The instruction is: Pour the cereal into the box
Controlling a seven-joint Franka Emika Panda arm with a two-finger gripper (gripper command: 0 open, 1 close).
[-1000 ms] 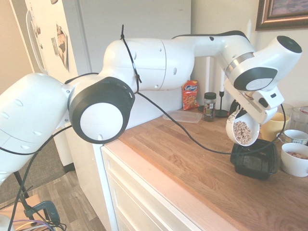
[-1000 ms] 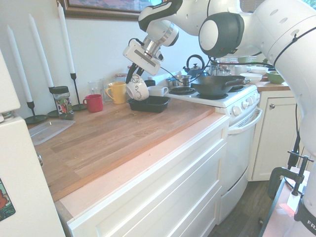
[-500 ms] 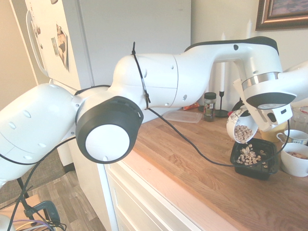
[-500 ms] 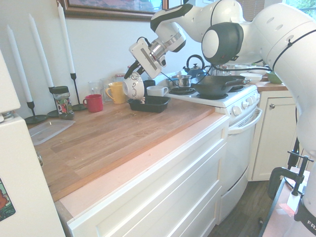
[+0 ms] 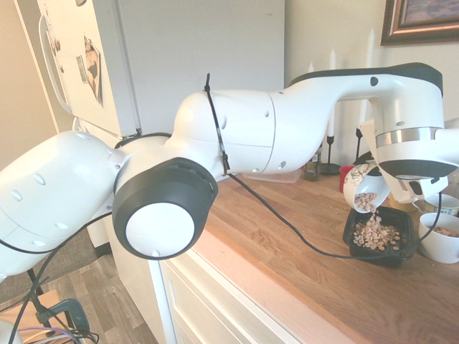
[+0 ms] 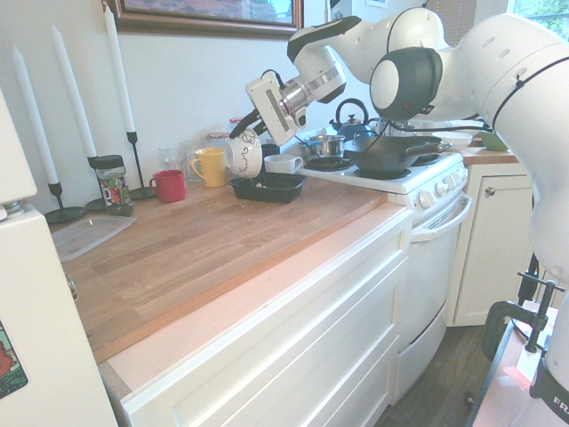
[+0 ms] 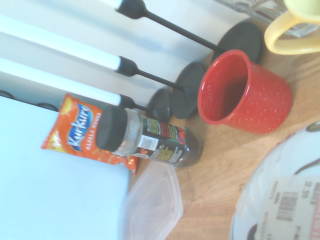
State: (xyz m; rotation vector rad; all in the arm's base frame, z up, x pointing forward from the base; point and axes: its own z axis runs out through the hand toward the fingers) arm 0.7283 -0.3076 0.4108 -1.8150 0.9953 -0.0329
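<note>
More cereal now lies in the box than a moment ago, and the bowl is tipped further, a thin stream falling from its lip. The pincer grips the bowl by its rim, just above the box. Pouring looks well under way; some pieces remain inside, so the next move probably calls for a steeper tilt, held over the middle. A white cup sits just beside the box, a yellow mug and red cup behind, with open counter on the near side.
</note>
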